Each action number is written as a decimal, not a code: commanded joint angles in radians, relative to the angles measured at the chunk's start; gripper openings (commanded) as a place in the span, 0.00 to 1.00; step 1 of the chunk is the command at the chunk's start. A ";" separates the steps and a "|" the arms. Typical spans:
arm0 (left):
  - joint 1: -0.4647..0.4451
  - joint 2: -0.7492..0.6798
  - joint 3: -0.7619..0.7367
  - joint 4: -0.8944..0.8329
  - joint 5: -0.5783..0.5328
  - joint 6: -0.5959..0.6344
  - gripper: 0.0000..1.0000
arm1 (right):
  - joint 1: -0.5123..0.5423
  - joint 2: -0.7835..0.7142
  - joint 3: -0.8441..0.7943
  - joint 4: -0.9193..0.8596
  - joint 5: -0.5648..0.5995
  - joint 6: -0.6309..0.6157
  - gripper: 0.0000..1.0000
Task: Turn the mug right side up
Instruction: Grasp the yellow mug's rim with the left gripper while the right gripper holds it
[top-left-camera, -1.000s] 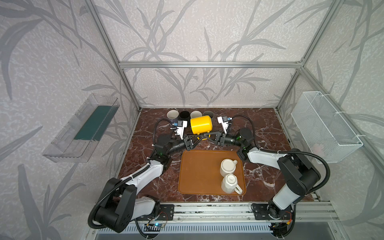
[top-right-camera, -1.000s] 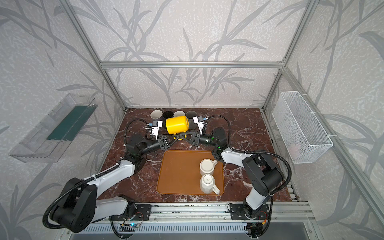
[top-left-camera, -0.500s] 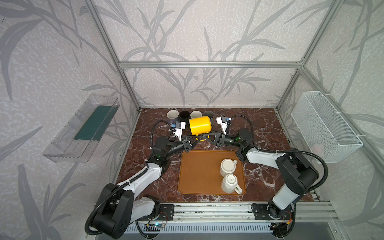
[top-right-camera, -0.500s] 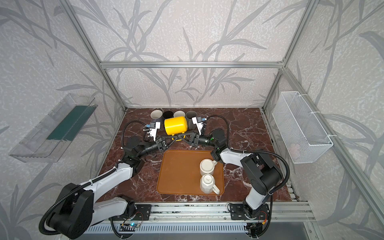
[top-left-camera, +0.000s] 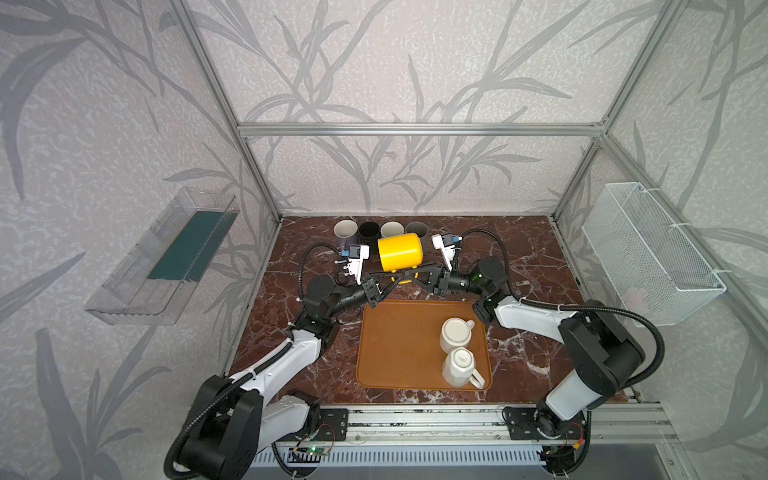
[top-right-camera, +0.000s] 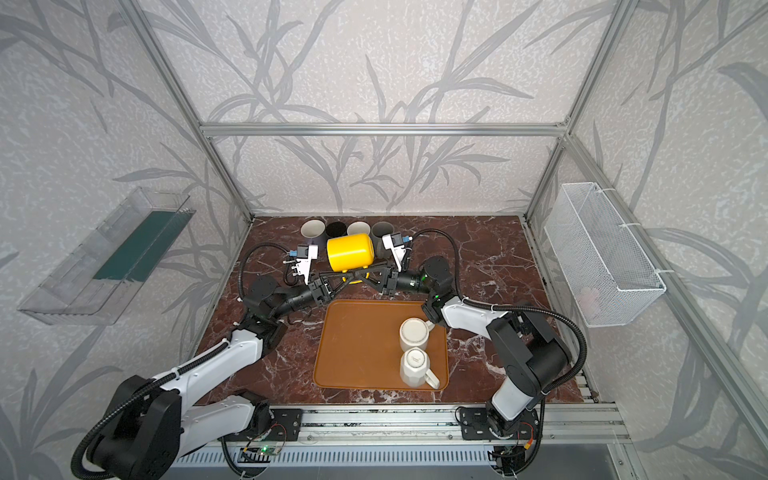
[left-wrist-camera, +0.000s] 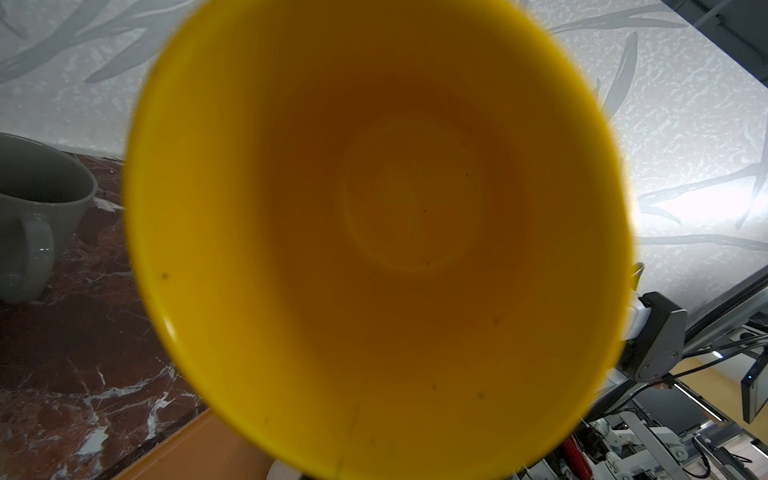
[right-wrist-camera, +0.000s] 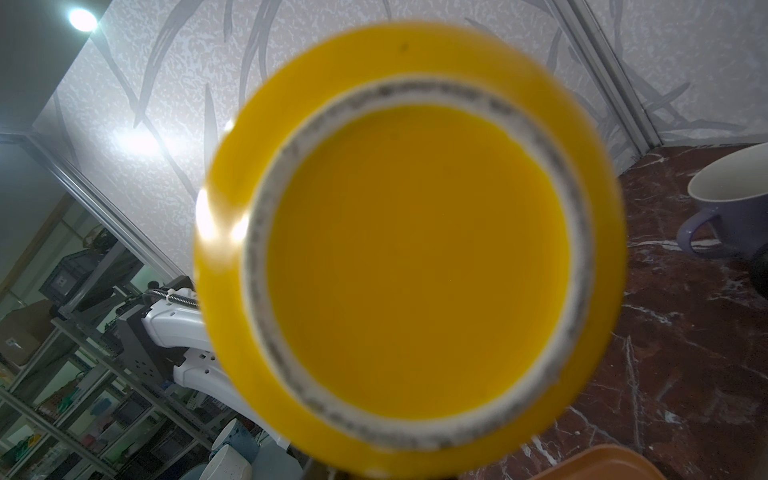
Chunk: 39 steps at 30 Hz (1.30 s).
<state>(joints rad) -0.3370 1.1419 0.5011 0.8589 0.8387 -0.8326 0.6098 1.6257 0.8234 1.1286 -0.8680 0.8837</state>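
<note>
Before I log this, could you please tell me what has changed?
The left gripper closed its fingers, apparently on the handle of the yellow mug. The right gripper kept its hold; the mug stayed sideways in the air; tray and white mugs unmoved.

The yellow mug (top-left-camera: 400, 251) is glazed ceramic, smooth and very glossy, but its foot ring (right-wrist-camera: 415, 89) is bare, pale and looks rough. My fingers (top-left-camera: 426, 272) are black matt plastic. The table (top-left-camera: 523, 257) looks like polished dark red marble with white veins. The tray (top-left-camera: 395, 345) is brown and smooth, with only a soft shine. The white mugs (top-left-camera: 455, 334) shine like ceramic. The basket (top-left-camera: 648, 249) is white wire mesh, the bin (top-left-camera: 166, 257) is clear plastic, and the frame (top-left-camera: 415, 129) is pale dull metal.
</note>
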 joint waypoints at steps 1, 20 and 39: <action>0.008 -0.059 0.050 0.035 -0.034 0.008 0.00 | 0.007 -0.068 0.002 -0.107 0.005 -0.113 0.04; 0.012 -0.168 0.149 -0.374 -0.171 0.117 0.00 | 0.005 -0.118 -0.035 -0.218 0.073 -0.190 0.52; 0.013 -0.129 0.280 -0.851 -0.433 0.299 0.00 | -0.053 -0.224 -0.115 -0.439 0.151 -0.289 0.71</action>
<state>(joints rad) -0.3305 1.0191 0.7162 0.0128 0.4744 -0.5907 0.5671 1.4464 0.7147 0.7528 -0.7403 0.6403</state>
